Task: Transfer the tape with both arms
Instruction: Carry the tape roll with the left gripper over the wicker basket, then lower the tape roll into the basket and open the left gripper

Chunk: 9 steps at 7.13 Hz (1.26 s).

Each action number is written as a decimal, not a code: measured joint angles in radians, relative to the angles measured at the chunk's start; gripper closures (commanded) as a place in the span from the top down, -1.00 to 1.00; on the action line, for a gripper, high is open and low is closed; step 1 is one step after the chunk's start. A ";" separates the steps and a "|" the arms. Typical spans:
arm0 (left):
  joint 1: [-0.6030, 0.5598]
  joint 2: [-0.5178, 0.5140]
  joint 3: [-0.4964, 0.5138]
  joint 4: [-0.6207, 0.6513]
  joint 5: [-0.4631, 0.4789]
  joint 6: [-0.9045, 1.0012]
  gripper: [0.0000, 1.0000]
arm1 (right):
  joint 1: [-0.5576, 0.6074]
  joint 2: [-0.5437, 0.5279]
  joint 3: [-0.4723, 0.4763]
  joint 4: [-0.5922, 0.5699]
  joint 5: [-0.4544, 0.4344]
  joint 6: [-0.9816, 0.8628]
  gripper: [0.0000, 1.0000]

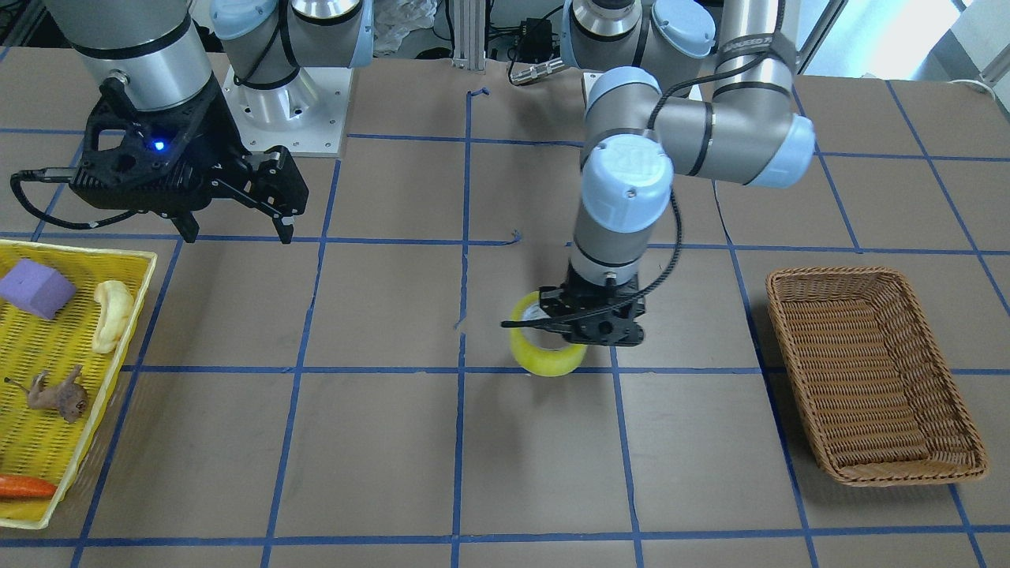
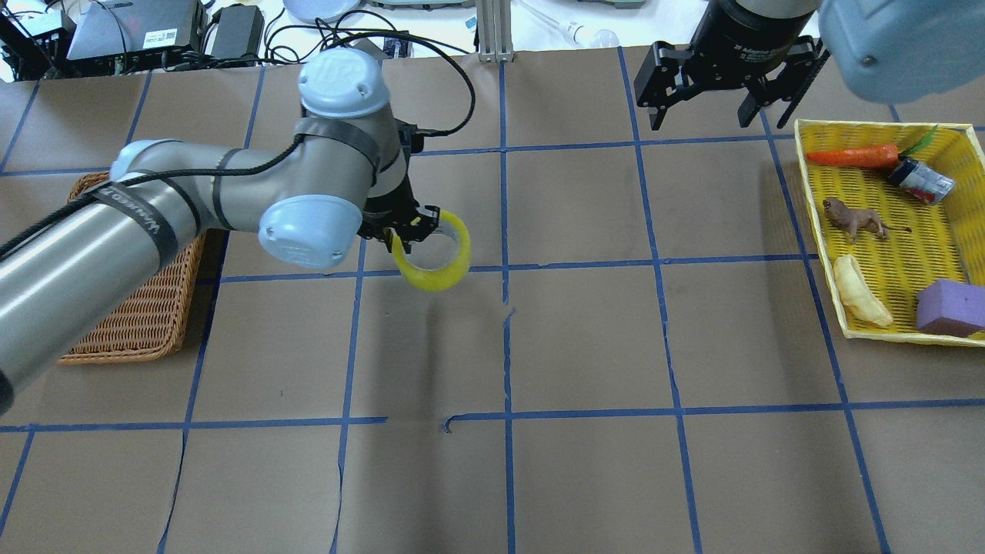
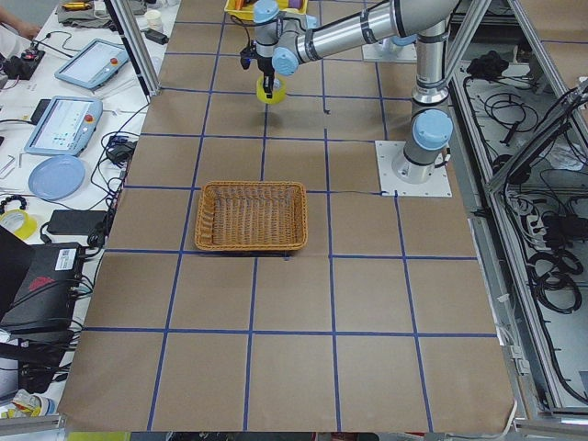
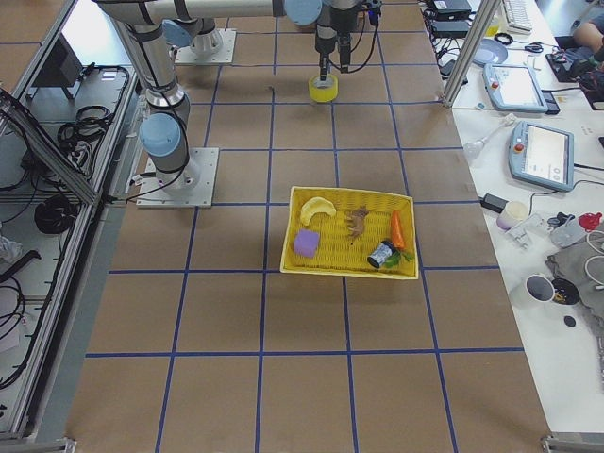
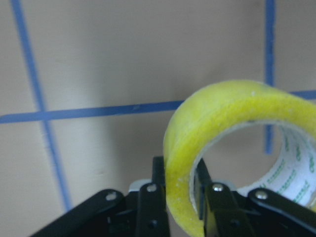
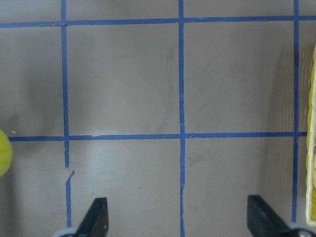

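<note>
The yellow tape roll (image 2: 435, 265) with its whitish core hangs tilted from my left gripper (image 2: 402, 237), near the table's middle. The left gripper is shut on the roll's wall, one finger inside the ring and one outside, as the left wrist view shows (image 5: 180, 185). In the front view the tape (image 1: 544, 356) sits just under the left gripper (image 1: 566, 335), with a shadow below it. My right gripper (image 2: 706, 115) is open and empty, near the yellow basket and far from the tape. It also shows in the front view (image 1: 237, 225) and the right wrist view (image 6: 178, 222).
A brown wicker basket (image 2: 146, 308) stands on the robot's left side, partly under the left arm. A yellow plastic basket (image 2: 869, 128) on the right side holds a carrot (image 2: 850, 156), a toy lion (image 2: 853, 221), a banana (image 2: 860, 290), a purple block (image 2: 950, 308) and a can.
</note>
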<state>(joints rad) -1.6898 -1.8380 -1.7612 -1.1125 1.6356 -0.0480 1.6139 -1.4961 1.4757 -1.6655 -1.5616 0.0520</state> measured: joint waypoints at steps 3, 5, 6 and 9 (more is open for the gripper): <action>0.320 0.063 0.003 -0.046 0.024 0.325 -0.87 | -0.003 -0.003 -0.001 -0.002 0.001 0.002 1.00; 0.564 0.037 0.015 -0.030 0.014 0.641 -0.87 | -0.002 -0.008 -0.001 -0.003 0.001 0.002 1.00; 0.652 0.005 0.034 -0.003 -0.004 0.771 -0.87 | -0.001 -0.008 -0.001 -0.003 0.002 0.002 1.00; 0.727 -0.163 0.177 0.052 -0.035 0.907 -0.68 | 0.000 -0.011 -0.001 -0.002 0.002 0.003 1.00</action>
<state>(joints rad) -0.9631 -2.0009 -1.5840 -1.0607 1.6009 0.8590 1.6143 -1.5072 1.4748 -1.6675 -1.5594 0.0551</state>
